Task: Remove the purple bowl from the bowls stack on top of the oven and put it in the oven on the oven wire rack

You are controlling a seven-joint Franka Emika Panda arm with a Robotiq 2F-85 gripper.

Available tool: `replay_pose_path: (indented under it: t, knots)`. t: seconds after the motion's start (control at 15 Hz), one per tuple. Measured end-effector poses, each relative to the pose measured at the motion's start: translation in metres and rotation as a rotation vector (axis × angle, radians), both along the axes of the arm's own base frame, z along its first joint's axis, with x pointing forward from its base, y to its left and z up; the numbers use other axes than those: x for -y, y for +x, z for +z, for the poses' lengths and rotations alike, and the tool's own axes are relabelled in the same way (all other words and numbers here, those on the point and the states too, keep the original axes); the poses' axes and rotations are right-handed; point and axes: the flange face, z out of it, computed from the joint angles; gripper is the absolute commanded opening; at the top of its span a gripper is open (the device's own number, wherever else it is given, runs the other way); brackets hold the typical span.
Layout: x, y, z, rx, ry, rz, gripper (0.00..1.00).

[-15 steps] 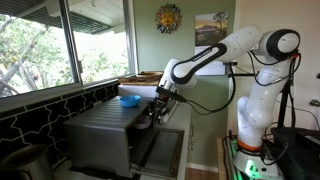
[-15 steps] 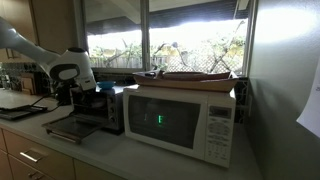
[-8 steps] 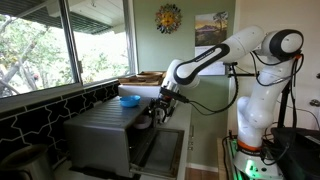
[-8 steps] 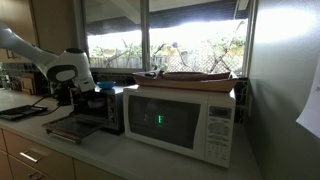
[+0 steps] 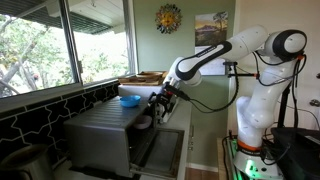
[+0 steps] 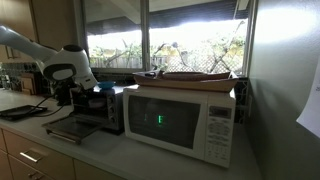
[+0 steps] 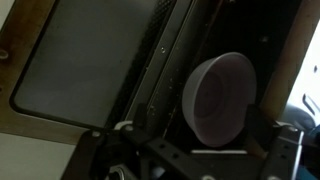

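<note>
Wrist view: purple bowl (image 7: 218, 98) inside the oven (image 7: 90, 70); hand (image 7: 195, 150) open, bowl released

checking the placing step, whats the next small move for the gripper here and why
Probably ease the open gripper slightly back from the purple bowl, which it has already released. In the wrist view it sits upright just inside the open oven mouth, just ahead of the gripper, and it is too dark to tell whether it rests on anything.
</note>
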Motion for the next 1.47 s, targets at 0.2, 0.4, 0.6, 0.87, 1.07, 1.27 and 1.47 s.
replay_pose_path:
  t: [0.2,0.4,0.6,0.87,1.07,1.27,1.47]
  knots:
    - [0.007,-0.002,0.007,0.033,-0.023,0.075,1.0]
    - [0.016,-0.011,0.017,0.041,-0.038,0.188,1.0]
    - [0.027,-0.025,0.029,0.025,-0.062,0.325,1.0]
    - [0.044,-0.046,0.05,-0.017,-0.134,0.512,1.0]
    - [0.052,-0.064,0.076,-0.029,-0.197,0.631,1.0]
    - [0.057,-0.084,0.106,-0.024,-0.273,0.75,1.0]
    - [0.059,-0.097,0.135,0.018,-0.347,0.841,1.0]
